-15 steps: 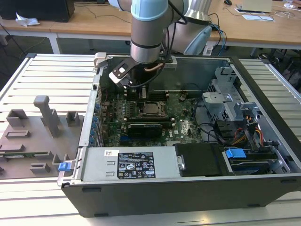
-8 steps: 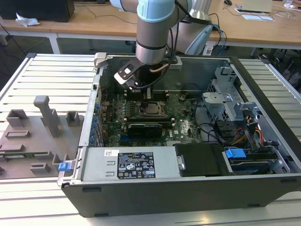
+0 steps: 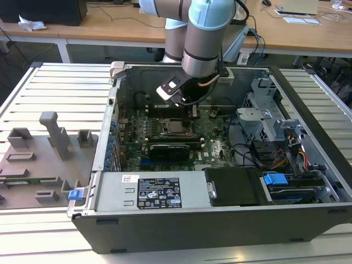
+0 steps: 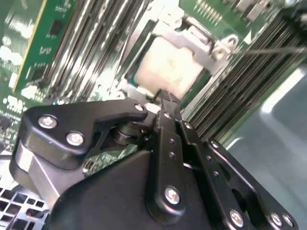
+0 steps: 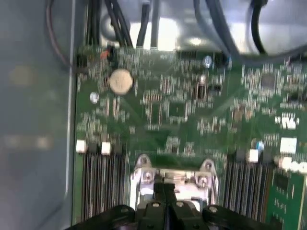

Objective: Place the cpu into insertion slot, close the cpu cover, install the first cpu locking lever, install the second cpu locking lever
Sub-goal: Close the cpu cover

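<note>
Nearest in the exterior view, along the lower edge of the frame, the open computer case (image 3: 220,231) is seen. A grey power supply (image 3: 157,192) is laid just behind its near wall. Toward the exterior view's left, outside the case, a grey holder tray (image 3: 33,165) is set on the slatted table (image 3: 55,82). Further in, a long black card (image 3: 170,148) is seen on the green board (image 3: 217,148). Just beyond it, mid-frame, is the insertion slot (image 3: 164,130), with the cpu (image 3: 177,127) seated in it.

The gripper (image 3: 192,111) is held low over the board, just beside the slot on its far side and toward the exterior view's right. In both wrist views the jaws are shown closed against each other, and nothing can be made out between them. In the second wrist view the black fingertips (image 4: 168,98) are seen at the near edge of the chip's pale top, so the chip is judged to lie straight ahead of them, touching or nearly so. The cpu cover (image 4: 192,40) appears folded down around the chip, with the top left bare by its window. Whether either lever is latched cannot be told. Being square, the chip offers no long axis. It is flanked by memory slots (image 5: 100,191) that run roughly the way the fingers point. Beyond the socket a coin battery (image 5: 120,80) is seen.

Farthest back, the arm (image 3: 201,44) is carried up to the upper middle of the exterior view, before wooden desks (image 3: 110,27).
</note>
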Controlling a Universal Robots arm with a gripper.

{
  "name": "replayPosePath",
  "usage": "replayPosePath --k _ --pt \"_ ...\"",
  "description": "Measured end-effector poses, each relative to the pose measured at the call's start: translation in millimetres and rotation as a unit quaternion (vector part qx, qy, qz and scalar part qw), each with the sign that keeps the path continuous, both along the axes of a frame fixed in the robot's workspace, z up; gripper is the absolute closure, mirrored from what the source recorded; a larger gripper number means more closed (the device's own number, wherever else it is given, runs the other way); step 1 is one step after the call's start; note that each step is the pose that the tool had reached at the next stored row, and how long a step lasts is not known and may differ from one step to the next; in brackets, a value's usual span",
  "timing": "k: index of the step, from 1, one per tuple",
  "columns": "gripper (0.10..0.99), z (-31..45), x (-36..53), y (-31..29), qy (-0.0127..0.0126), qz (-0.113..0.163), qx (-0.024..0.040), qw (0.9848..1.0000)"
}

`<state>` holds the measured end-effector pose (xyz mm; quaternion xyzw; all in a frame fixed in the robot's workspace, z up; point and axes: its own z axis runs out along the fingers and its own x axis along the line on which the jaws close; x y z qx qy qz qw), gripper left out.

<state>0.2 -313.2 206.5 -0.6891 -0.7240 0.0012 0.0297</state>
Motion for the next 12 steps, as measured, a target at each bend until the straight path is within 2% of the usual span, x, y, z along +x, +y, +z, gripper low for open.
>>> replayPosePath --k 1,3,5,8,12 --pt "0.98 1.9 0.2 0.0 0.0 0.0 0.0 1.0" --pt "0.98 12.5 0.2 0.0 0.0 0.0 0.0001 1.0" --pt "0.98 12.8 -3.3 0.0 -0.0001 0.0 0.0002 1.0" --pt "0.98 7.7 -26.2 -1.1 -0.0002 0.0 0.0002 1.0" --pt "0.98 4.9 -45.8 -2.0 -0.0002 0.0 0.0003 1.0"
